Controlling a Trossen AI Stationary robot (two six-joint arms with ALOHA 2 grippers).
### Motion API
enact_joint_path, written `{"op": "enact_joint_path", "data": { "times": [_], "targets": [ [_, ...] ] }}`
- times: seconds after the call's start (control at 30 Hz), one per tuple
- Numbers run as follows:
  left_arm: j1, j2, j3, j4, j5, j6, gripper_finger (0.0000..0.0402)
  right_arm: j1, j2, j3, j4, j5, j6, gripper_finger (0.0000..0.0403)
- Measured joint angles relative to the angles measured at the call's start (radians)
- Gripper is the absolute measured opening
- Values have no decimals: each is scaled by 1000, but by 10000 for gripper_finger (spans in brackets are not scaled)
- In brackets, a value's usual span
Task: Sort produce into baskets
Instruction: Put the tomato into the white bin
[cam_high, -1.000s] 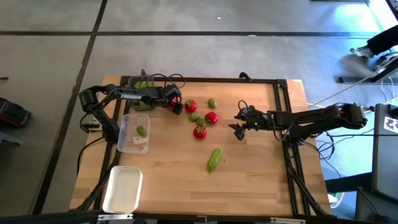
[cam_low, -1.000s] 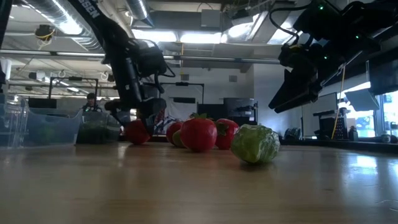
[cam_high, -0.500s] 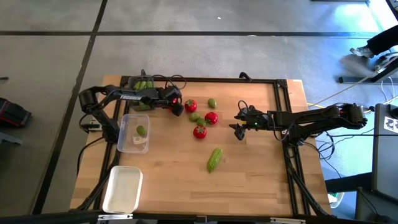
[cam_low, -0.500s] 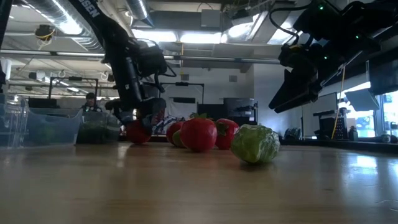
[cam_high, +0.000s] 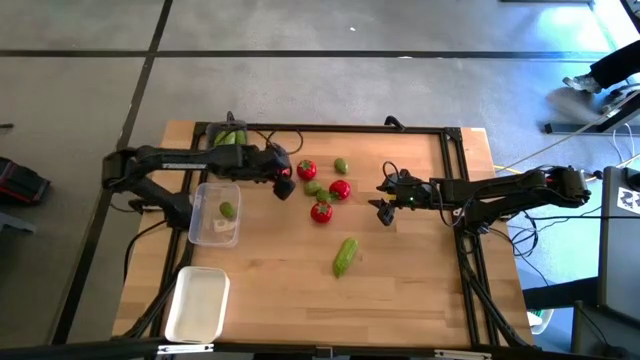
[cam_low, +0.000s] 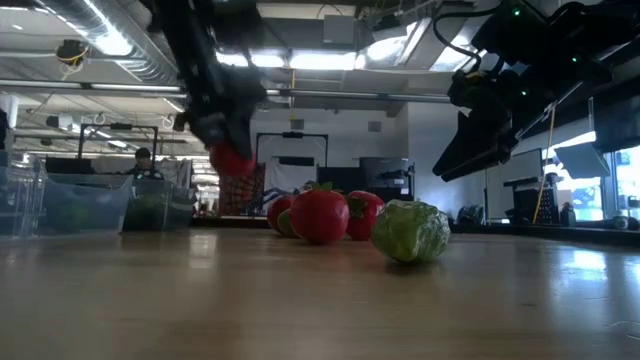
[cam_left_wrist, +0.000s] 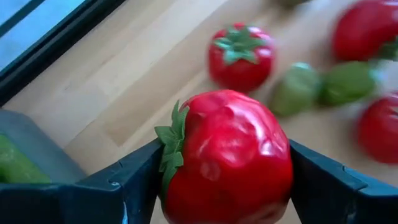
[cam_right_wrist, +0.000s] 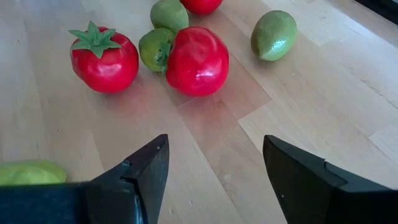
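Tomato (cam_left_wrist: 227, 158) clamped between left end effector (cam_high: 283, 172) fingers, lifted off table (cam_high: 400, 290), right end effector (cam_high: 381, 203) open

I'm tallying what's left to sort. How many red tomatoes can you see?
4: one held in the left gripper, lifted off the table; three loose mid-table at and. None seems hidden.

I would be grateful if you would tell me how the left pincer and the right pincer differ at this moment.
The left pincer is shut on a red tomato, lifted clear of the table; the right pincer is open and holds nothing. In the high view the left pincer sits near the clear basket, while the right pincer waits right of the loose produce. Both are dark, two-fingered.
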Motion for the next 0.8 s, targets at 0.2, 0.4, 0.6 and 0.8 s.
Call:
{"op": "enact_joint_path", "data": {
  "times": [0.2,0.4,0.6,0.8],
  "targets": [
    [-123,-113,32,-91,14,-31,285,0,0,0,-1,0,0,241],
    [-250,-206,32,-156,91,-84,285,0,0,0,-2,0,0,241],
    [-373,-258,32,-175,209,-159,285,0,0,0,-2,0,0,241],
    [-495,-264,32,-203,284,-246,285,0,0,0,-3,-1,0,241]
  ]
}}
